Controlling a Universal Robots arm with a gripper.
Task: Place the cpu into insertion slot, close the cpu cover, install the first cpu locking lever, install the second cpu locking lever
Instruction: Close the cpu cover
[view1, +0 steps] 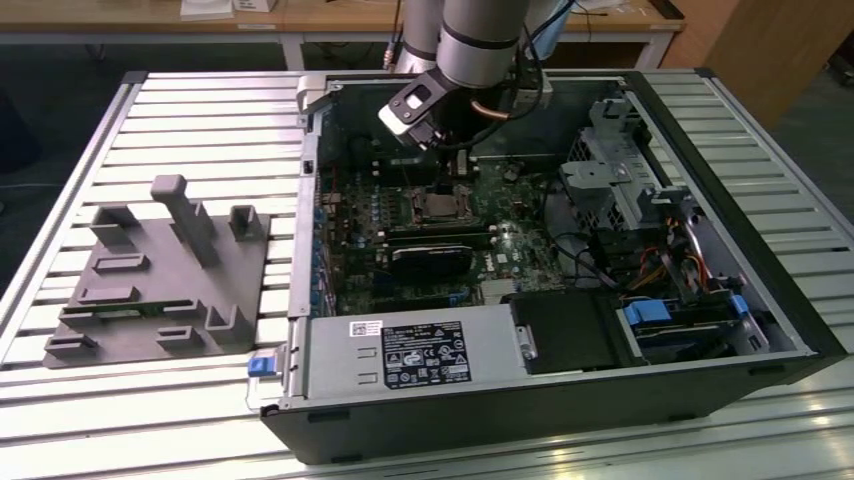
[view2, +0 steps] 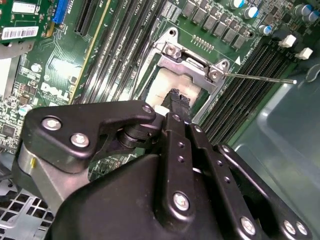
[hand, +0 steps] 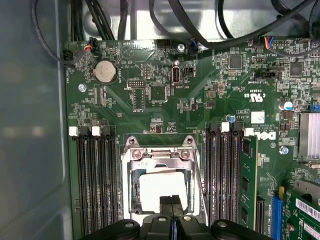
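Observation:
The insertion slot (hand: 134, 186) sits in the green motherboard between rows of long black slots; in the exterior view the insertion slot (view1: 434, 205) lies just below my arm's tool. The pale cpu (hand: 162, 186) lies in it and shows through the window of the silvery cpu cover (hand: 160, 155), which lies flat over the socket. My gripper (hand: 171, 202) is shut, its black tips together right over the cpu's top with nothing between them. The same shut gripper (view2: 178, 98) hangs over the cpu (view2: 162, 87) in the second wrist view. A thin locking lever (view2: 260, 78) juts out sideways from the cover (view2: 192, 65).
The open computer case (view1: 787, 300) lies on a slatted table. A grey fixture plate (view1: 147, 270) stands at the exterior view's left. A power supply (view1: 414, 350), a black card (view1: 434, 255), drive bays (view1: 627, 180) and cables (hand: 200, 30) surround the socket.

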